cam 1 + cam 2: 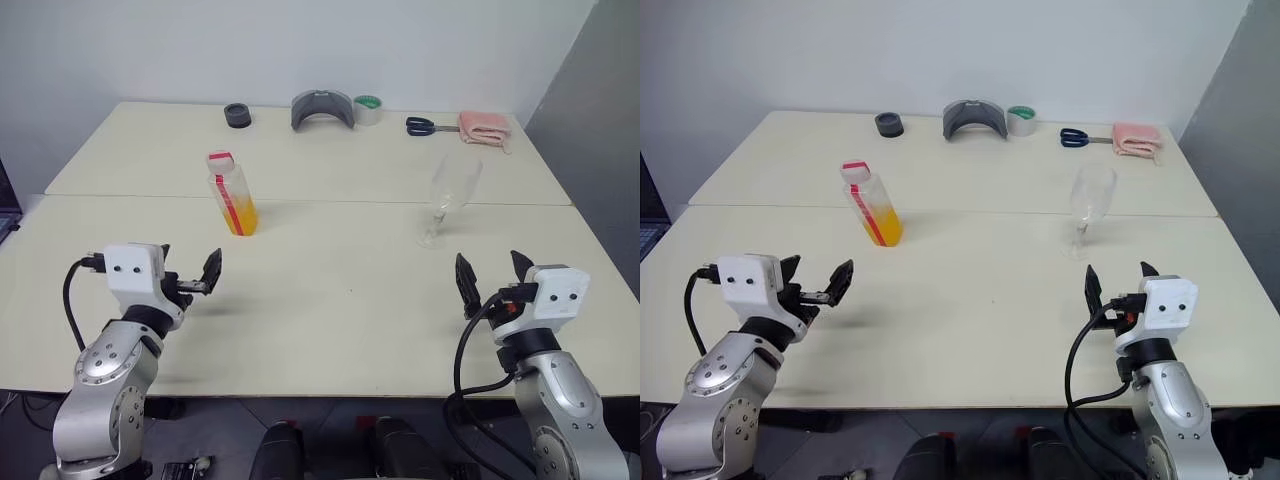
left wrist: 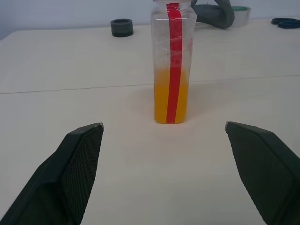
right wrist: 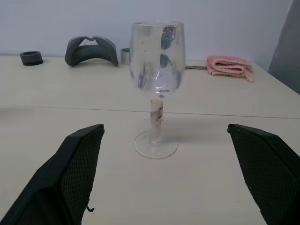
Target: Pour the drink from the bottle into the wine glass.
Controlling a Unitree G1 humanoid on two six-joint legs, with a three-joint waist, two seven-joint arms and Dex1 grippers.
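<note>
Along the far edge of the bench [image 1: 330, 300]: small black ring [image 1: 237, 115], grey curved piece [image 1: 322, 108], roll of tape [image 1: 367, 109]. Then blue-handled scissors [image 1: 420, 126], touching a folded pink cloth [image 1: 485, 128] at the right end.

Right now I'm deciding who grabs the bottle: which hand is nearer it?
Left. The left hand faces the bottle; the right hand is across by the wine glass.

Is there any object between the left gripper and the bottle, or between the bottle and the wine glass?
Nothing visible. Bare table lies between the open left gripper and the bottle, and between the bottle and the wine glass.
</note>
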